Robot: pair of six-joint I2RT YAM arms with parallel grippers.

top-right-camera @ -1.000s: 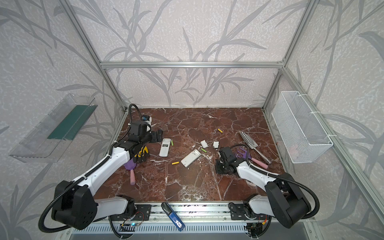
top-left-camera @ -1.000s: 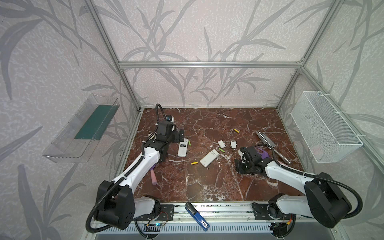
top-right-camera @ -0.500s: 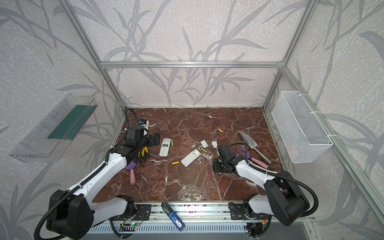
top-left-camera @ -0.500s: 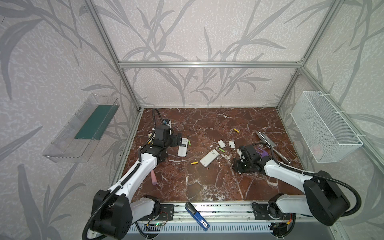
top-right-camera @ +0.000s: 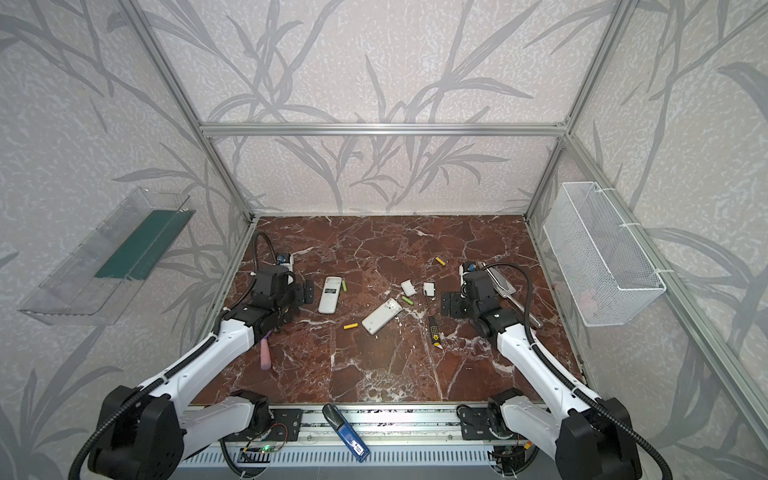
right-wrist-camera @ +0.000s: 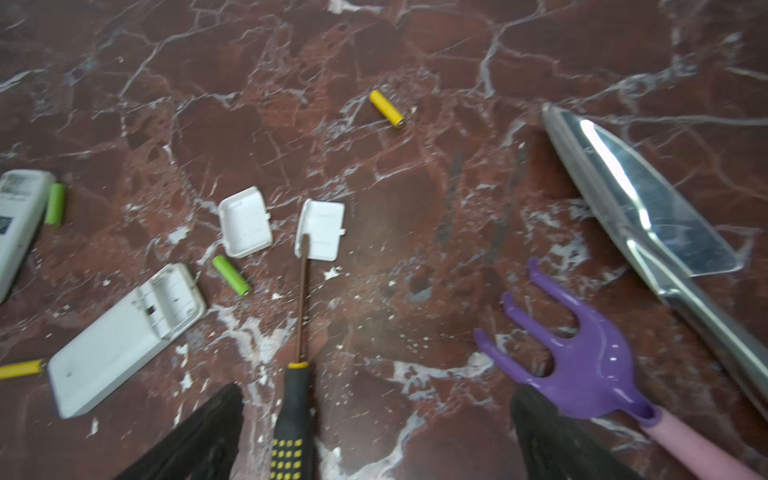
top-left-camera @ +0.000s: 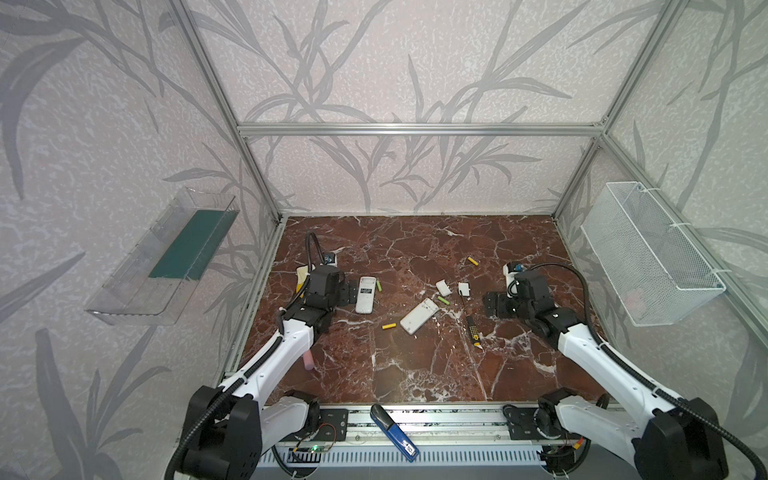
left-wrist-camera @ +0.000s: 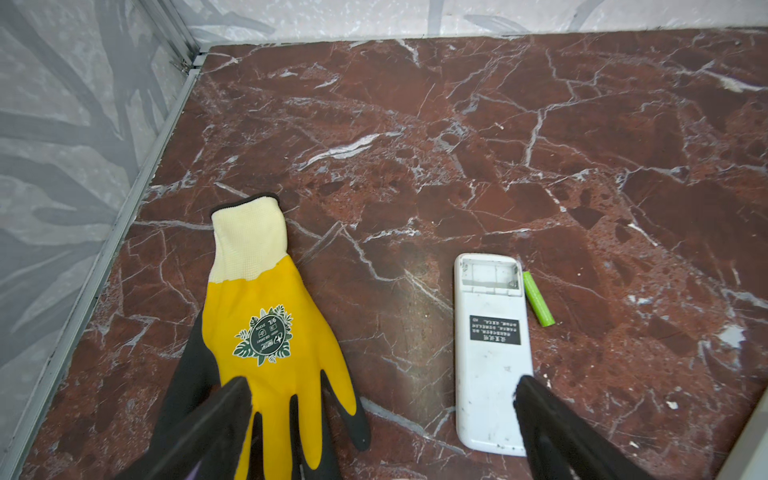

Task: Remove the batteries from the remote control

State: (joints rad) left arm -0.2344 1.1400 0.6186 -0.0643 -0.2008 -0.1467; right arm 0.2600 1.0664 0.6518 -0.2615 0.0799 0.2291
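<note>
Two white remotes lie back up with empty bays, one (top-left-camera: pixel 365 294) (left-wrist-camera: pixel 490 353) by my left gripper, one (top-left-camera: pixel 419 316) (right-wrist-camera: pixel 124 336) mid-floor. All the batteries lie loose on the floor: a green one (left-wrist-camera: pixel 538 298) beside the first remote, a green one (right-wrist-camera: pixel 231 275) and a yellow one (top-left-camera: pixel 389 326) by the second, and a yellow one (right-wrist-camera: pixel 386 109) farther back. My left gripper (left-wrist-camera: pixel 382 395) is open above the glove's fingers and the first remote's end. My right gripper (right-wrist-camera: pixel 376 399) is open, and the screwdriver (right-wrist-camera: pixel 293 415) lies on the floor to its left.
Two white battery covers (right-wrist-camera: pixel 245 222) (right-wrist-camera: pixel 321 230) lie near the screwdriver tip. A yellow glove (left-wrist-camera: pixel 266 332) is at the left, with a pink-handled tool (top-left-camera: pixel 308 361) nearer the front. A purple rake (right-wrist-camera: pixel 582 365) and steel trowel (right-wrist-camera: pixel 644 208) are at the right. A wire basket (top-left-camera: pixel 648 253) hangs on the right wall.
My right gripper has opened and drawn back to the right, leaving the screwdriver lying on the floor. My left gripper, still open, has shifted a little toward the front.
</note>
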